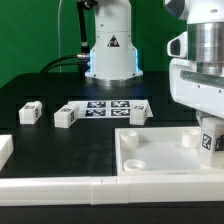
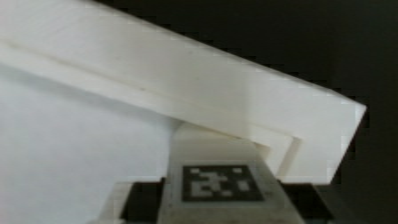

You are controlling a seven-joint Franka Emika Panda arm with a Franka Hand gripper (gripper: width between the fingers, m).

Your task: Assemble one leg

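While the gripper (image 1: 209, 140) sits low at the right edge of the exterior frame, it is closed on a leg (image 1: 209, 141), a stubby white peg whose black-and-white tag faces the camera. The wrist view confirms the hold: the tagged leg (image 2: 221, 180) stands between the dark fingers (image 2: 143, 195), long axis running along the gripper's own axis, roughly upright.

Held leg hangs directly over the near right corner of the white panel (image 1: 150, 160), which fills the lower right of the exterior frame. A round corner socket (image 1: 191, 139) shows just beside the leg, toward frame left. Whether the peg's foot already touches the panel cannot be told.

Judgement: the coming move turns on this small offset, leg tip against socket, with the axis kept vertical.

Three spare legs (image 1: 31, 113) (image 1: 66, 116) (image 1: 138, 113) lie mid-frame on the black table (image 1: 40, 135), well apart from the gripper, near the marker board (image 1: 108, 106). A border rail (image 1: 60, 187) runs along the bottom.
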